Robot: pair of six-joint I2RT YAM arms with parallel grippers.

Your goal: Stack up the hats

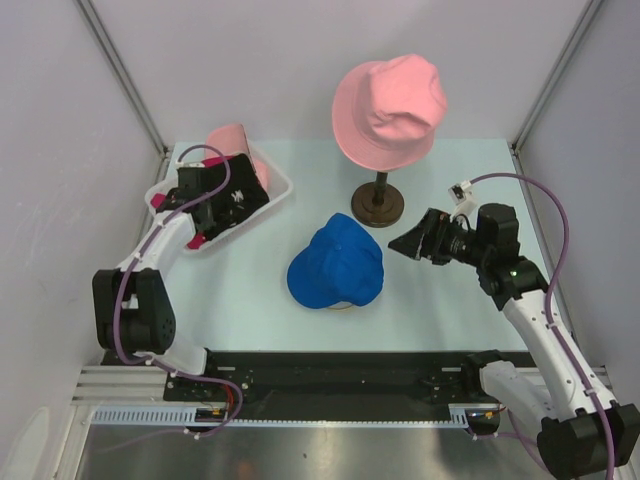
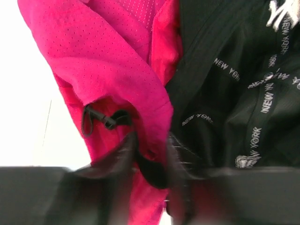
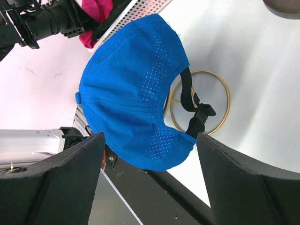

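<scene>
Pale-green tabletop (image 1: 250, 290), grey walls (image 1: 300, 60); R hand (image 1: 398, 241) spread nr blue cap (image 1: 335, 262), L hand (image 2: 150, 157) grip unclear.

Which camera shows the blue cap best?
The right wrist view: the blue cap fills the picture there, with its back strap and tiny holes clear. The top view shows the cap whole but small. The left wrist view misses it, showing only magenta fabric and black fabric.

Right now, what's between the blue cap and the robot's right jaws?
Only bare table, the top view shows. The right gripper, jaws open, sits short of the blue cap.
</scene>
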